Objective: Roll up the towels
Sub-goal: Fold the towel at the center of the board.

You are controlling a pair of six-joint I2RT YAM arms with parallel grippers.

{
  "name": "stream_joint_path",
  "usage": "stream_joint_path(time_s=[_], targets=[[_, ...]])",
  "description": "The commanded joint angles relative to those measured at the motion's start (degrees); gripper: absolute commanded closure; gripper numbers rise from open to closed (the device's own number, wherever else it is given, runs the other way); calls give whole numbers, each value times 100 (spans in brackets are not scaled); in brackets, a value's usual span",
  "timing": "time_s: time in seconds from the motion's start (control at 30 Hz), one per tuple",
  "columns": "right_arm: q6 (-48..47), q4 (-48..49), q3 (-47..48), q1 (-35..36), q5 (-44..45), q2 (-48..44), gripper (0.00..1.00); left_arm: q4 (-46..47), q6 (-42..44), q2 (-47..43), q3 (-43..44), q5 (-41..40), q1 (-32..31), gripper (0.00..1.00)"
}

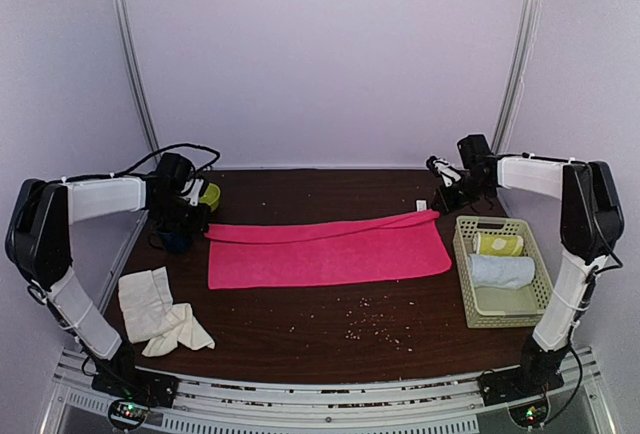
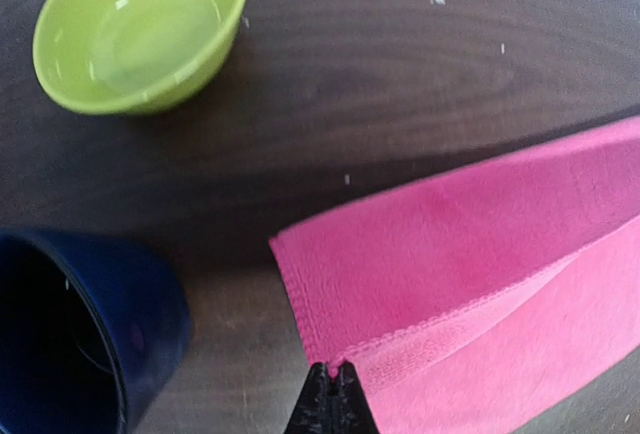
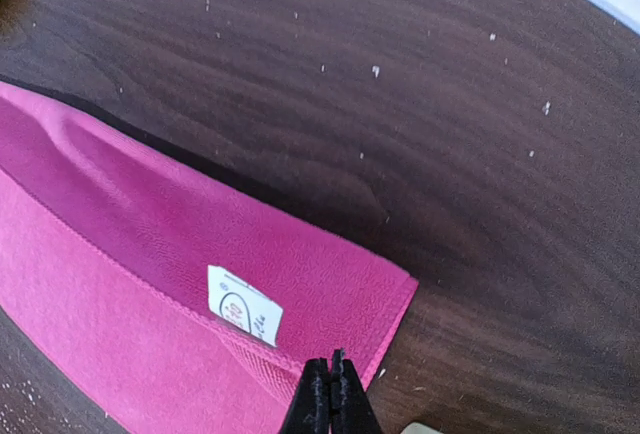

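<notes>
**Both pincers pinch the far edge of one towel.**
Our left pincer (image 2: 333, 382) is clamped on the hem of the bright pink cloth towel (image 1: 330, 252) by its left corner, and our right pincer (image 3: 333, 376) is clamped by its right corner. The towel lies folded lengthwise across the middle of the dark wooden table (image 1: 300, 324). We count two loose towels; the second, crumpled cream cloth towel (image 1: 160, 312) lies near left. Only the left wrist view shows the lime-green bowl (image 2: 140, 29) clearly, and only the right wrist view shows the white label (image 3: 244, 306) clearly.
</notes>
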Motion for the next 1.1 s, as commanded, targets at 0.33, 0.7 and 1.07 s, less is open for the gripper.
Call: stream_joint_path(time_s=[0.33, 0.7, 1.07], targets=[[-305, -107, -859, -51, -94, -823, 100, -369, 263, -594, -624, 346, 31, 100], [-947, -470, -996, -44, 47, -696, 100, -369, 311, -518, -834, 580, 32, 100], [-1531, -836, -1017, -36, 145, -781, 100, -627, 146, -694, -993, 1198, 30, 100]])
